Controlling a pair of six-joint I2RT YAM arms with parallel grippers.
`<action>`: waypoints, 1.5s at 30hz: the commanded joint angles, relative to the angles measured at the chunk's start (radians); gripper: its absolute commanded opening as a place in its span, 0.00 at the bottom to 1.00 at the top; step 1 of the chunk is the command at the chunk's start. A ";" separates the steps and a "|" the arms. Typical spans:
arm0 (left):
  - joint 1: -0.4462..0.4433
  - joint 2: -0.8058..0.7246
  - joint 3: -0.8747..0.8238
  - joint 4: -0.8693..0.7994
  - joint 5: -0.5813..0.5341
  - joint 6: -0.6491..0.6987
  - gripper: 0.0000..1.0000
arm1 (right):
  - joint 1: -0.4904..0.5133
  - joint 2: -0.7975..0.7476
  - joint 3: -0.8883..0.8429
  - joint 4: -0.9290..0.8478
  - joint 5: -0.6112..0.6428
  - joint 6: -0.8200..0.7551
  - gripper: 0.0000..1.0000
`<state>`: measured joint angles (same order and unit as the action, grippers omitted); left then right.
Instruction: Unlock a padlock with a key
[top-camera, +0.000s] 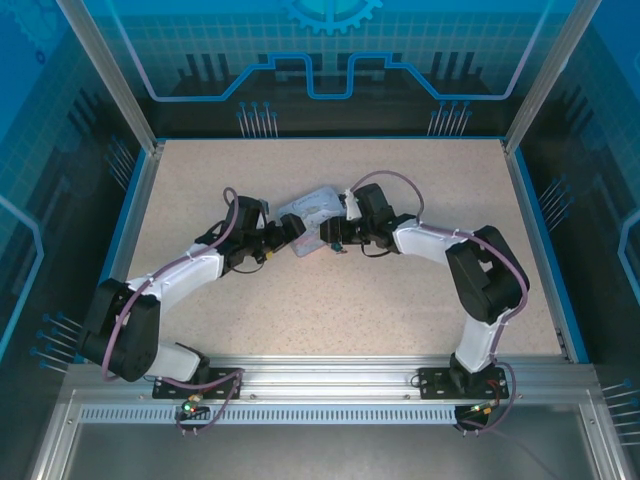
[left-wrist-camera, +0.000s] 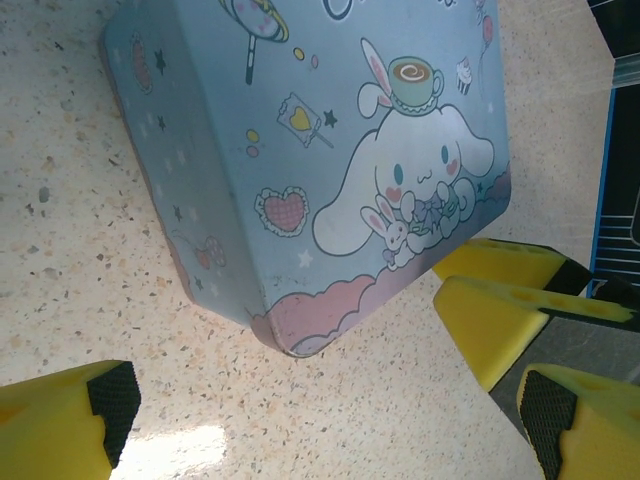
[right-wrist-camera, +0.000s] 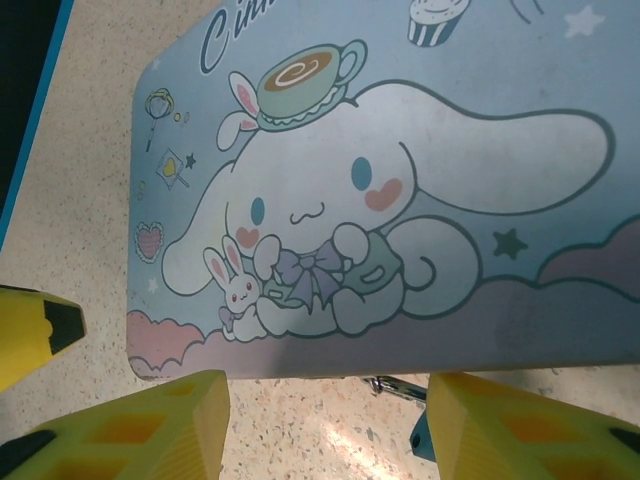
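My right gripper (right-wrist-camera: 325, 405) stands about half open with nothing clamped between its yellow fingers. Just inside its right finger lies a tiny shiny metal piece with a blue part, which I take for the padlock (right-wrist-camera: 396, 386). It sits on the speckled worktop (top-camera: 330, 330) just beside the edge of the Cinnamoroll-print tin (right-wrist-camera: 400, 200), near the worktop's middle. My left gripper (left-wrist-camera: 330, 410) is fully open and empty, facing a corner of the tin from the other side.

I judge the padlock light, stiff and slick, apt to skid or twist. I would pinch its body across the flats, leaving the shackle and keyhole free.

Its lower part is hidden by the finger, I see no keyhole, and the key is too small for me to make out.
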<state>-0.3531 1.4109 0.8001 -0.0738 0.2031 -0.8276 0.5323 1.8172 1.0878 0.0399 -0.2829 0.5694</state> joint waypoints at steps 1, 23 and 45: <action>0.009 -0.004 -0.014 0.006 0.009 0.028 0.99 | 0.015 -0.032 -0.004 0.003 -0.016 -0.008 0.55; 0.009 -0.053 -0.046 0.014 0.004 0.006 0.99 | 0.170 -0.009 0.009 -0.263 0.500 -0.317 0.57; 0.016 -0.047 -0.045 0.024 0.015 -0.003 0.99 | 0.198 0.143 0.111 -0.248 0.630 -0.333 0.53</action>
<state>-0.3477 1.3796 0.7616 -0.0631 0.2035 -0.8314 0.7258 1.9373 1.1736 -0.2012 0.3336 0.2478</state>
